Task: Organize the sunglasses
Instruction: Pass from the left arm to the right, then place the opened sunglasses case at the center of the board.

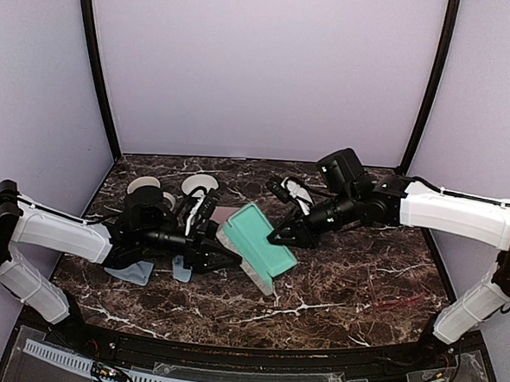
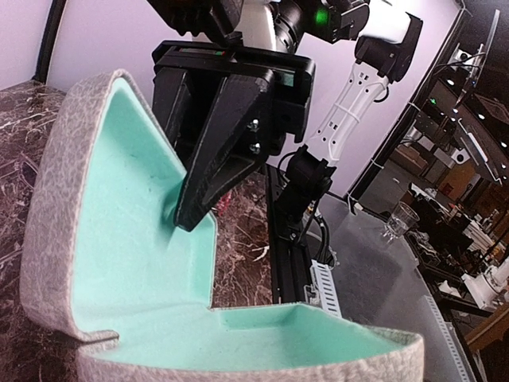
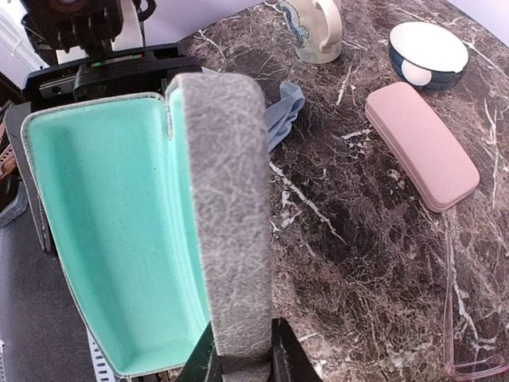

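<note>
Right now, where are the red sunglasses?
Top view: the red sunglasses lie on the table's right-front area, below the right arm, well clear of the open grey case at centre.

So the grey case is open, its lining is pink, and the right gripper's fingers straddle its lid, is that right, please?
Not quite: the lining of the grey case is mint green, not pink, as the right wrist view shows. The case is open and the right gripper has its fingers either side of the lid.

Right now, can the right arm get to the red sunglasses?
Probably, once freed: the right gripper pinches the grey case wall, but the red sunglasses lie uncovered on its side, nothing between.
</note>
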You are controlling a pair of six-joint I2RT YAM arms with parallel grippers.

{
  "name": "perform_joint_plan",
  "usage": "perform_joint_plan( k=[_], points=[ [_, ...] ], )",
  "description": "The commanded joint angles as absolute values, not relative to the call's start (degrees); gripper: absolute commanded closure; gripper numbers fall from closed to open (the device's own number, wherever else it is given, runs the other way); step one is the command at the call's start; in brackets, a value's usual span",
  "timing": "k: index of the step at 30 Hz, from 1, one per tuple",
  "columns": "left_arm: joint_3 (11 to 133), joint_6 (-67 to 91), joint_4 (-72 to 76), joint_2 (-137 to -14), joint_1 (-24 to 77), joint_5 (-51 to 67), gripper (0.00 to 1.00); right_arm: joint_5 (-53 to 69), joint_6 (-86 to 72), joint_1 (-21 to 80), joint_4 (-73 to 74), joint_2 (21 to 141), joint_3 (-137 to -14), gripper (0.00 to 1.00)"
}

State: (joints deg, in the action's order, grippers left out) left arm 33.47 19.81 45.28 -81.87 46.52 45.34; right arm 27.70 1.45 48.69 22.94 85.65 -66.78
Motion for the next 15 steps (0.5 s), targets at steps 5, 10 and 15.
perform_joint_plan(
  k=[5, 10, 15],
  points=[
    [27.6, 19.9, 48.5, -79.5, 46.8, 39.9, 0.12, 19.5, 4.4, 47.8, 27.4, 83.6, -69.1, 0.86],
    [24.2, 19.3, 43.2, -75.4, 46.7, 32.3, 0.02, 15.7, 7.2, 46.7, 30.2, 82.8, -69.5, 0.88],
    [22.9, 18.7, 33.1, -69.0, 46.5, 17.9, 0.01, 8.9, 10.0, 46.7, 33.5, 85.4, -70.5, 0.88]
  ],
)
